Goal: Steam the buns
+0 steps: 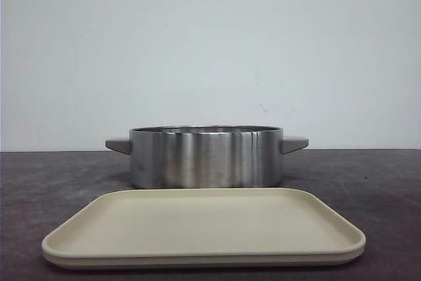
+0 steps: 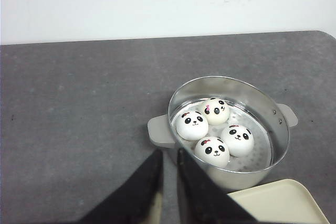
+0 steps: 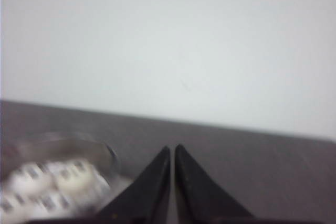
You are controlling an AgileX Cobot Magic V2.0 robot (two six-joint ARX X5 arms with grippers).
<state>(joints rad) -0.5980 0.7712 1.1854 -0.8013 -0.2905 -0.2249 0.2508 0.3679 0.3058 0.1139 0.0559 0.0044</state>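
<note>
On the dark grey speckled tabletop, seen from the front, a round stainless-steel steamer pot with stubby grey-beige side handles stands in the middle, and a flat cream-coloured rectangular plastic tray with rounded corners lies just in front of it, bare on top. From this low angle the pot's inside is hidden and neither arm shows. The left wrist view looks down into the same pot: four smooth white dome-shaped buns with black panda eyes and ears sit clustered together on its perforated steel floor, touching or nearly touching one another, toward the side of the pot nearer its left handle. A corner of the cream tray shows just beside the pot. The left gripper, with black tapered fingers, hangs high above the table, well away from that grey handle; its fingers stand narrowly parted, holding nothing. In the right wrist view, which is blurred, the right gripper has its two black fingers drawn almost together with only a thin slit between them, empty, over the table. The pot and the buns appear smeared beside it, against the plain white wall.
</note>
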